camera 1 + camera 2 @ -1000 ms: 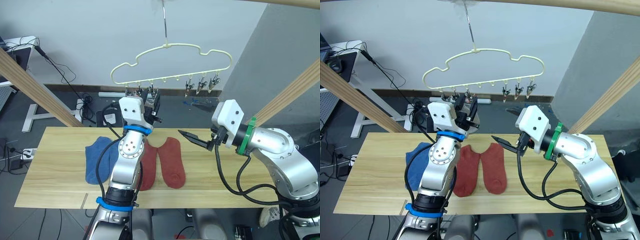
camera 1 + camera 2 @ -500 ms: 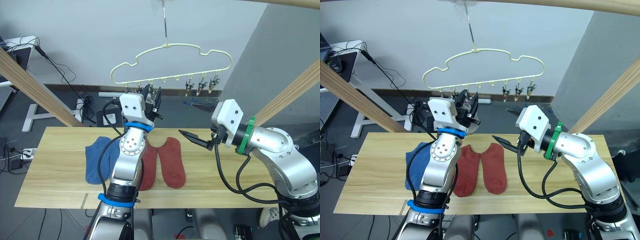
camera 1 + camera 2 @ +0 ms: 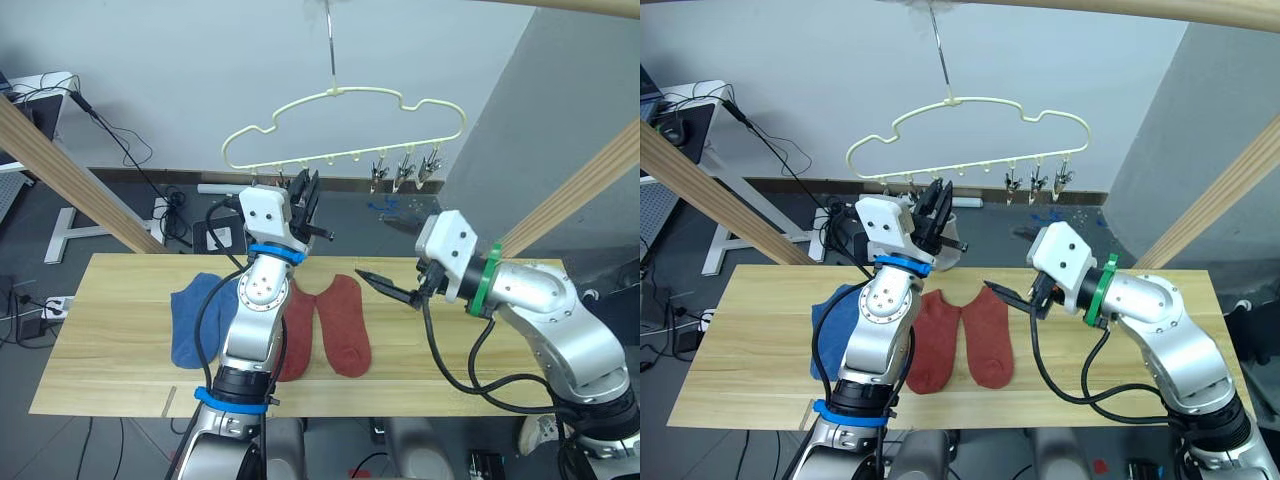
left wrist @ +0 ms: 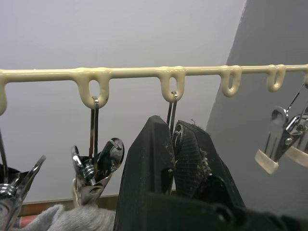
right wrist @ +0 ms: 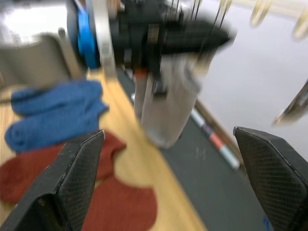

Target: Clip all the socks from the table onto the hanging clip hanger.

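Table point(image 3: 470, 375): light wood planks, near edge bare. Mid-table, 2 rust-red socks point(image 3: 343, 326) lie flat, side by side and touching, toes twd near edge; the one on the robot's L is partly hidden behind the L arm. Twd the table's L end, 2 blue socks point(image 3: 194, 318) lie overlapped, just beside the red pair.

R gripper point(image 3: 386, 291) hovers above the table, R of the red pair and over its far part, touching nothing. Fingers point(image 5: 72, 185) spread wide, nothing between them.

L gripper point(image 3: 306, 193) is raised well above the table's far edge, pointing up at the clip hanger point(image 3: 340, 92). In L wrist view its fingers point(image 4: 147, 166) stand close together, pinched on a clip point(image 4: 177, 135) whose wire hangs from a loop on the hanger's bottom bar. Just beside it another clip point(image 4: 95, 169) hangs from the next loop, w/ grey sock fabric point(image 4: 72, 219) below it. R wrist view shows the grey socks point(image 5: 166, 106) hanging down under the L gripper, beyond the table's far edge; how many are clipped, can't tell.

Hanger: pale yellow cloud outline, on a thin metal hook point(image 3: 328, 45), high above the table's far side. Three more clips point(image 3: 404, 170) hang bare twd its R end.

Behind the table: dark floor w/ cables point(image 3: 135, 160), white wall, slanted wooden poles point(image 3: 70, 180) either side.
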`<state>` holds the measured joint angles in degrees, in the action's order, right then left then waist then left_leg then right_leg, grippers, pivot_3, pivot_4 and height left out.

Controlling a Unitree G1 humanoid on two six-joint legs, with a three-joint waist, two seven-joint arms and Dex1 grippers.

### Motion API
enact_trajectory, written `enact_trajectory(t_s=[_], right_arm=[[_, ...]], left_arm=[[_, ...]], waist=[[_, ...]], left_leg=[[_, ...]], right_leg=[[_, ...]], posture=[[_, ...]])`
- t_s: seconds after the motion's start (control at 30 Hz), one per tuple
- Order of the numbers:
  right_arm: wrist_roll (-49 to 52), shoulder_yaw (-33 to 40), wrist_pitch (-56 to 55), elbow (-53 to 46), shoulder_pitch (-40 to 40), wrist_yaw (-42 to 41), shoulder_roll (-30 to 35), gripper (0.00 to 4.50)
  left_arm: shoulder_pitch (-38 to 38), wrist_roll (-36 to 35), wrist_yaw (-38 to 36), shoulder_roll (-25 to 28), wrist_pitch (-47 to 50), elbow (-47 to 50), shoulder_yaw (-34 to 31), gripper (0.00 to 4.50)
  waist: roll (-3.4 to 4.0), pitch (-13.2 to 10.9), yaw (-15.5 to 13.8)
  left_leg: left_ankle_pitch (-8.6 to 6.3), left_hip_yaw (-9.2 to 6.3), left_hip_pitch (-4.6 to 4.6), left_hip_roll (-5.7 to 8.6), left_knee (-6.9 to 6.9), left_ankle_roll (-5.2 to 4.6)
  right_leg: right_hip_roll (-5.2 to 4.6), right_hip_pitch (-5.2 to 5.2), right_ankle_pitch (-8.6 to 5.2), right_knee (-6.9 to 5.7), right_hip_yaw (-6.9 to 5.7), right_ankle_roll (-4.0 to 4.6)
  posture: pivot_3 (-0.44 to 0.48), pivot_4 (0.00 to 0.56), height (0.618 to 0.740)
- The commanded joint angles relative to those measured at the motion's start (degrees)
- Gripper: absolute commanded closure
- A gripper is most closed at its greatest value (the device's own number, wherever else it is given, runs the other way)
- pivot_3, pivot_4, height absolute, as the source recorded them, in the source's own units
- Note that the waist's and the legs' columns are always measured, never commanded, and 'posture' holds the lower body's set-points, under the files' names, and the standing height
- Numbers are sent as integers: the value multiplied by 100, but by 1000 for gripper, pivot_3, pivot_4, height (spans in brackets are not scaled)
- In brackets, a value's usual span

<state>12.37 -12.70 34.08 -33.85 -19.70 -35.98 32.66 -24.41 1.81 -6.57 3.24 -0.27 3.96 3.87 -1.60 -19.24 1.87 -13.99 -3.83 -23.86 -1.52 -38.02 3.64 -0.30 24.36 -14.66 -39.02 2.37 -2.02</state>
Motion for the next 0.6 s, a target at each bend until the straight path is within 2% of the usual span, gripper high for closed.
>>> enact_trajectory(t_s=[0.03, 0.13, 0.23, 0.4, 0.6], right_arm=[[-900, -804, -198, 488, 96, 647, -347, 0], [-1410, -1306, -369, 1302, 202, 1163, -953, 0], [-1661, -1500, -735, 2188, 141, 1427, -1506, 0], [-1944, -1387, -1385, 3481, -182, 1808, -2074, 0], [-1903, -1275, -1659, 4541, -445, 1697, -2525, 0]], left_arm=[[-3, -274, -195, 57, 165, 365, -88, 4336], [70, -593, -300, 44, 563, 538, -186, 4336], [129, -952, -436, 32, 956, 697, -262, 4336], [147, -1524, -537, 0, 1632, 995, -401, 4336], [166, -1774, -554, 145, 2158, 1219, -502, 4336]], waist=[[-2, 1, 12], [-4, 5, 15], [-4, 5, 9], [-4, 5, -5], [-4, 5, -14]], left_leg=[[0, 1, 1, -1, 0, 0], [1, 0, 7, -5, 1, 0], [1, 0, 7, -7, 0, 1], [2, -1, 7, -2, -3, 2], [2, -6, 9, -6, 0, 2]], right_leg=[[0, 0, 0, -1, 1, 0], [4, 0, 2, -6, -1, 3], [5, 0, 2, -6, 1, 4], [1, -4, 3, -2, 1, 1], [7, -5, 4, -4, -3, 1]], posture=[[-36, 291, 740], [-24, 299, 740], [-13, 304, 740], [17, 308, 740], [42, 308, 740]])
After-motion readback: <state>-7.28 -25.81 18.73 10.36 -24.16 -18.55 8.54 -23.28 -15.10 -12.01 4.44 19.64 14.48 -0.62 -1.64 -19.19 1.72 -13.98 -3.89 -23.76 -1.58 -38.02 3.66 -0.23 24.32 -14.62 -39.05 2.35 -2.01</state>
